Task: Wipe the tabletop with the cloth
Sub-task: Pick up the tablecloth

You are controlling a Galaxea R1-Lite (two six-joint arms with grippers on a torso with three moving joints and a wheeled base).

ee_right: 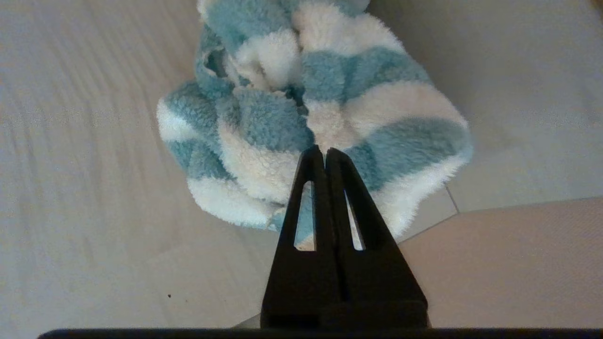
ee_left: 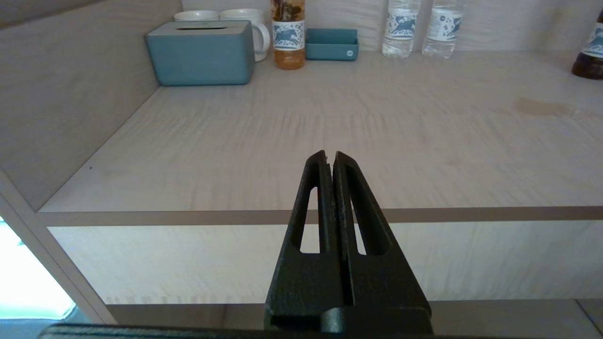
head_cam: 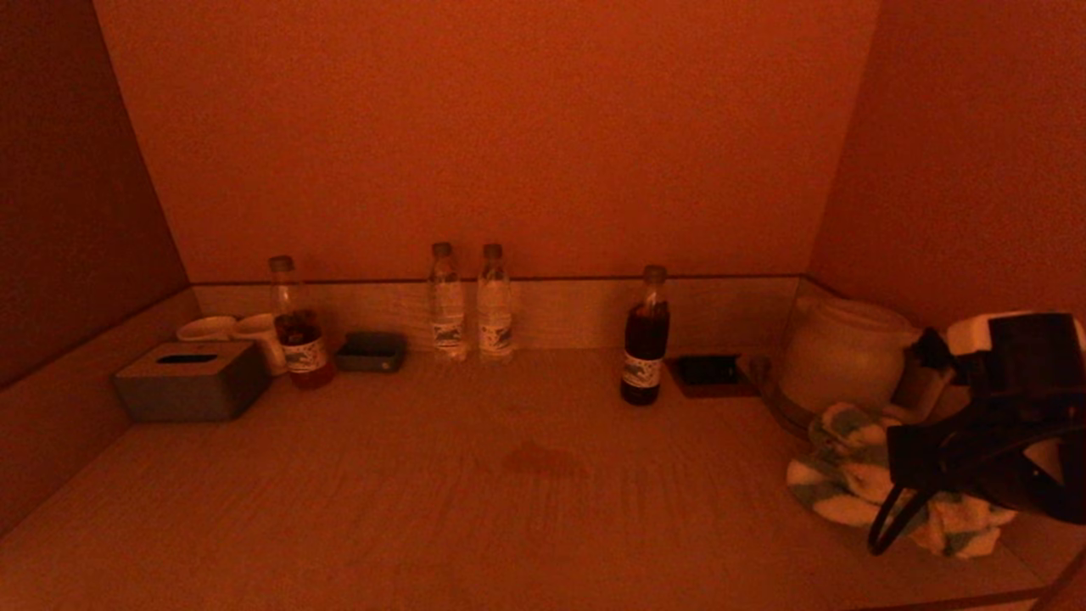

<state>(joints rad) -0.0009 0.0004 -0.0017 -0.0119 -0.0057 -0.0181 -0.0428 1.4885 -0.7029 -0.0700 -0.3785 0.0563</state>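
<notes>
The cloth (ee_right: 306, 108) is a fluffy fleece rag in teal and white stripes, crumpled into a rounded heap with no clear long axis; its folds bunch toward the middle. It lies on the surface (head_cam: 475, 518) at the near right, just in front of a pale, rounded kettle (head_cam: 840, 352). The right gripper (ee_right: 325, 151) hangs right over it — jaws pressed together, their tips at the cloth's near edge, with no fabric visibly pinched between them.

The surface is pale wood-grain laminate, walled on the left, right and far sides. A faint brownish stain (head_cam: 543, 460) marks its middle. Along the far wall stand two clear plastic water bottles (head_cam: 469, 303), with a dark-filled bottle (head_cam: 645, 339) to their right and a small dark tray (head_cam: 708, 371) beyond that. To the left are a teal rectangular dish (ee_left: 331, 44), an amber-filled bottle (ee_left: 288, 33), two white mugs (ee_left: 226, 21) and a teal, round-cornered tissue box (ee_left: 200, 52).

The left gripper (ee_left: 330, 155) hovers off the near edge at the left — jaws closed, holding nothing.
</notes>
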